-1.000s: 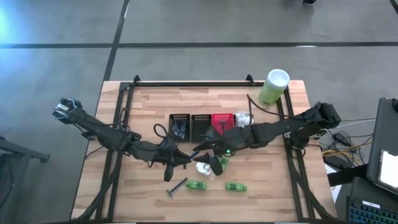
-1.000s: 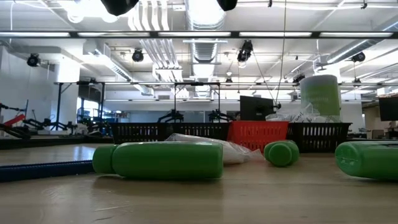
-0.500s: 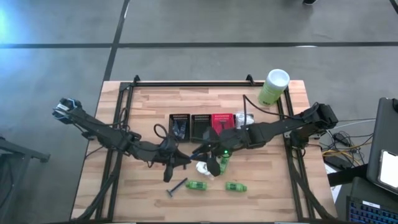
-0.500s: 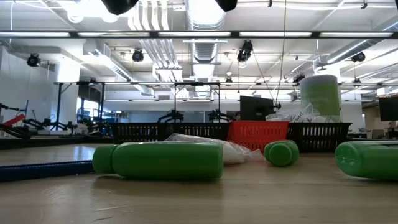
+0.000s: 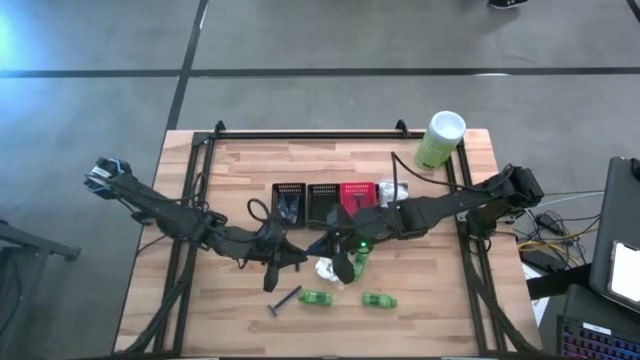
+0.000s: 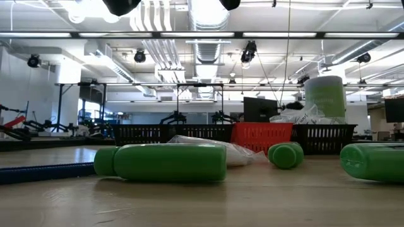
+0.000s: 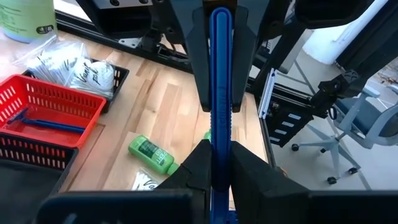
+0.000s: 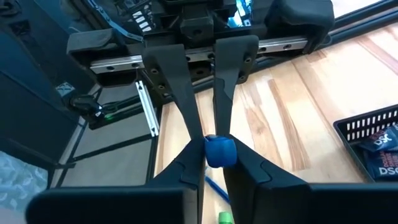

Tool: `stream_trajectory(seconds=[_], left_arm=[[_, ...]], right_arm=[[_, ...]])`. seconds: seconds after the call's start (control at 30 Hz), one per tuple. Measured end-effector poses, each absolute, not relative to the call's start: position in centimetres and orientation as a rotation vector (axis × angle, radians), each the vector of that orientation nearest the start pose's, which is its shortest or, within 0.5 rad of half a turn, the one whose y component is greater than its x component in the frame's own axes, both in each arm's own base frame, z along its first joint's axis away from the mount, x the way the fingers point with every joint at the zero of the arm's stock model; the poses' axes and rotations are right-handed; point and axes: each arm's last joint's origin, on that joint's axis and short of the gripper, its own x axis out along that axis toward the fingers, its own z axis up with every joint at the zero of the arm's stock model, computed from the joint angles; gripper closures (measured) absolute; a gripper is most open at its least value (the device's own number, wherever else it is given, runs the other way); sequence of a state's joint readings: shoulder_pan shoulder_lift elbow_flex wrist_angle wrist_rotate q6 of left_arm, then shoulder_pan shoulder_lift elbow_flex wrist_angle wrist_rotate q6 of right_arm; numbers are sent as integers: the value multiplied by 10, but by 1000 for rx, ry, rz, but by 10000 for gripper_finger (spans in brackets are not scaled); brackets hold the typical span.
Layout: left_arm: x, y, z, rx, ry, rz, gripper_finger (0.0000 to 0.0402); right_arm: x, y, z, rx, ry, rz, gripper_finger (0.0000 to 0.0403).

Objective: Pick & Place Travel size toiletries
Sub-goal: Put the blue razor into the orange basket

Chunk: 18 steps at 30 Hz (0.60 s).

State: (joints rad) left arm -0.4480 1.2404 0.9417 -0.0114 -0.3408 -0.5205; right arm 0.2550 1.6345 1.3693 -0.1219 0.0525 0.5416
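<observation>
The right gripper [image 8: 211, 151] has just been closed on, apparently, the same blue razor [image 7: 220, 93] clamped by the left gripper [image 7: 215, 155]: handover underway.

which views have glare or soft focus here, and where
High view: a pale blue glare patch on the floor at the top left corner; the table is evenly lit. Low view: bright ceiling lights wash out, and the nearest green bottle looks slightly soft. Left wrist view: the blue razor held close up is soft, while the red basket is sharper.
</observation>
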Motion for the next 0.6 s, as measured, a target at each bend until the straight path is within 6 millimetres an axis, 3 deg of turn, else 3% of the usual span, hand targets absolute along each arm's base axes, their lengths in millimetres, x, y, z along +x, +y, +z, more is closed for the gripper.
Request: stream_trajectory(seconds=[0.3, 0.6], left_arm=[[254, -110, 308, -385, 303, 5, 353], [253, -107, 307, -393, 278, 112, 279]], right_arm=[[367, 92, 323, 480, 429, 80, 368], [367, 80, 316, 496, 493, -3, 366]])
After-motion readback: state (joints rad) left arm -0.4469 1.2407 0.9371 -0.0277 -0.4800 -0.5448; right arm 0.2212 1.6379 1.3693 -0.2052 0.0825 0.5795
